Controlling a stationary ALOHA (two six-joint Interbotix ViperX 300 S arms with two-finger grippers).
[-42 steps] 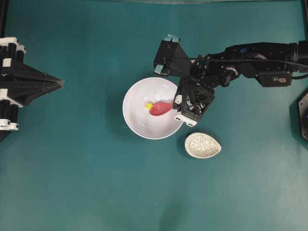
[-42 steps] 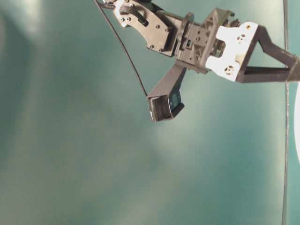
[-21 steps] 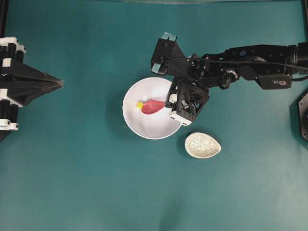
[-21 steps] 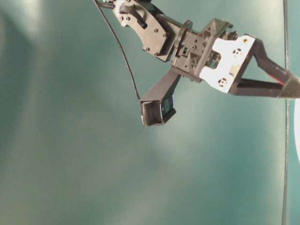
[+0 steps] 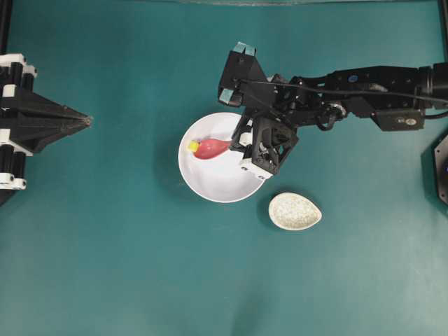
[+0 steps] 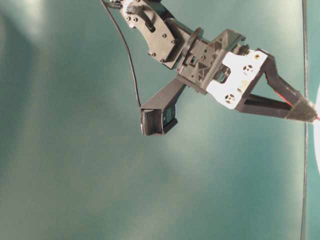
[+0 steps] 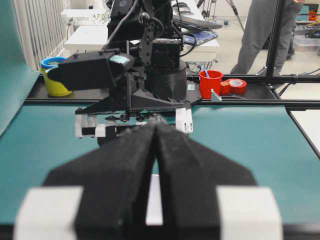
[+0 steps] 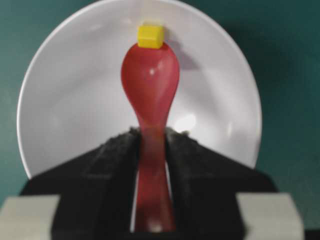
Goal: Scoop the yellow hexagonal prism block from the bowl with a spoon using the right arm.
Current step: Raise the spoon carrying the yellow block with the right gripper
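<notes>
One glossy pinkish-red spoon (image 8: 150,90) pinched in right gripper (image 8: 150,150); tiny yellow block (image 8: 150,36) touching its tip, 10 o'clock in round white bowl (image 8: 60,100); left gripper (image 7: 156,150) pressed together.

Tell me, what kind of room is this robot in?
Probably a robot lab or workshop. Behind the teal table stand desks with a laptop, a red cup, tape rolls and tripod legs.

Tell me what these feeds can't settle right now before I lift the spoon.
- Whether the yellow block is on the spoon lip or only touching its tip: too small overhead, foreshortened in the right wrist view.
- Bowl: cut off by the table-level view's right edge.
- Bowl contents: left wrist view, blocked by the shut left hand.
- Spoon handle: hidden overhead under the right hand.
</notes>
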